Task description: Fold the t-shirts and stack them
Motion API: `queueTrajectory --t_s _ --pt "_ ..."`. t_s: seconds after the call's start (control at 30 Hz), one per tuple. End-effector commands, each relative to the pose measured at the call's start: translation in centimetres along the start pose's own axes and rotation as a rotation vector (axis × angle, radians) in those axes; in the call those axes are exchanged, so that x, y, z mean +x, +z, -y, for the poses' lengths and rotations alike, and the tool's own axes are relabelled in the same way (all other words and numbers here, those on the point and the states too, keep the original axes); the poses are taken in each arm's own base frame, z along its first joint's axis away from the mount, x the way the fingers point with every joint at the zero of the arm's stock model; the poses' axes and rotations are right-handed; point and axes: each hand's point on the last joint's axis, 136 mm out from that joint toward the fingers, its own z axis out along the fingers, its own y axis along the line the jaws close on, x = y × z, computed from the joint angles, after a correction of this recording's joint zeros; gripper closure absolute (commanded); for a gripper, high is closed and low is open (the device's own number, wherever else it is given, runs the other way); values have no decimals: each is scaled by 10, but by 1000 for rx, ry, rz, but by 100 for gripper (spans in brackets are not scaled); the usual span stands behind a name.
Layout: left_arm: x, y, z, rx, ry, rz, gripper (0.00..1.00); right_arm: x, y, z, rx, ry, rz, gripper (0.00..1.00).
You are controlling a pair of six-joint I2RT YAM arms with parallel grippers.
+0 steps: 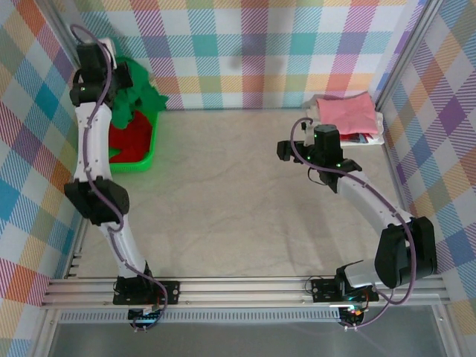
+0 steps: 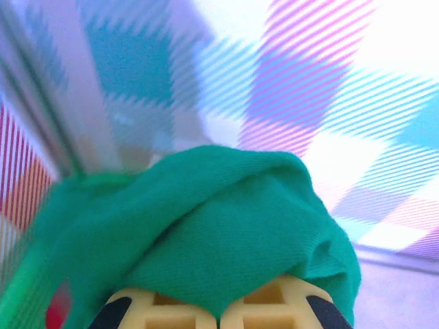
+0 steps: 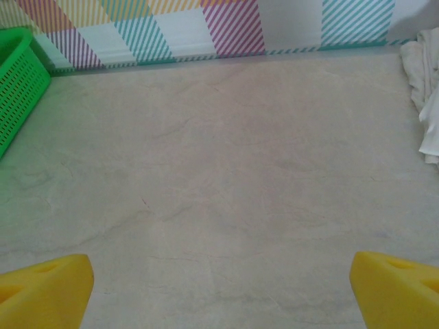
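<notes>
Cloth of the green shirt (image 1: 146, 97) is bunched at the far left corner, above the far end of the basket (image 1: 141, 160). The left pincer (image 2: 219, 312) is clamped on it, yellow tips together under a rounded fold. From that grip the shirt trails right and down toward the basket, so its length runs roughly back to front, slanting right. It looks soft, fine-knit and crumpled; which end is the collar I cannot tell. A red shirt (image 1: 130, 137) lies rumpled inside the basket. At the far right a pink shirt (image 1: 346, 115) lies folded flat, its long side left to right, on top of white cloth (image 3: 429, 103). The right pincer (image 3: 219, 288) hangs over the bare surface (image 1: 223, 193), tips wide apart, holding nothing.
</notes>
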Motion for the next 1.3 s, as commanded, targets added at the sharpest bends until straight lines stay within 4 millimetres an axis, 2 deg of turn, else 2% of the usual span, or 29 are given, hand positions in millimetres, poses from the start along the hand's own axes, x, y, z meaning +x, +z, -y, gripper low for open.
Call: queueTrajectory --t_s 0.0,0.1,0.2,0.3,0.37,0.47,0.57,0.63,0.7,0.73,0.77,0.8,0.83,0.9,0.93,1.03,1.1,1.17,1.27 --pt "-60 -74 58 155 80 194 100 -35 -10 -12 -25 -34 98 4" --pt "-85 -129 98 254 116 295 100 -41 -13 -11 -14 -46 121 3" --pt "-92 -168 132 390 98 315 100 -42 -17 -9 1 -49 133 3" --pt "-75 -185 158 484 56 242 100 -42 -23 -5 21 -45 156 3" --pt "-52 -197 184 555 72 177 100 -43 -30 -2 39 -39 184 3" --pt "-17 -204 213 618 82 105 100 -43 -39 6 81 -35 216 3" --pt "11 -187 222 603 55 26 100 -44 -47 13 123 -37 237 2" --pt "26 -159 225 563 57 -13 100 -44 -47 17 142 -40 245 1" --pt "45 -122 236 549 82 -64 98 -44 -44 19 155 -37 246 1" --pt "53 -105 244 555 92 -92 89 -44 -41 21 162 -31 243 1" --pt "62 -86 252 562 105 -128 65 -42 -38 22 167 -21 231 1" --pt "73 -69 260 568 118 -175 49 -41 -34 22 168 -11 217 1" --pt "79 -59 265 572 126 -209 43 -41 -32 22 166 0 206 1" --pt "89 -50 269 566 126 -275 25 -37 -29 18 140 15 177 2" --pt "94 -50 268 562 121 -298 23 -35 -28 16 126 18 167 2" --pt "119 -56 256 534 93 -321 21 -23 -23 4 49 9 130 4" --pt "143 -66 235 490 50 -269 21 -10 -16 -6 -21 1 88 7" --pt "175 -75 208 424 30 -248 24 4 -7 -17 -97 6 40 10" --pt "235 -84 176 342 60 -328 30 28 13 -35 -201 33 -67 17"
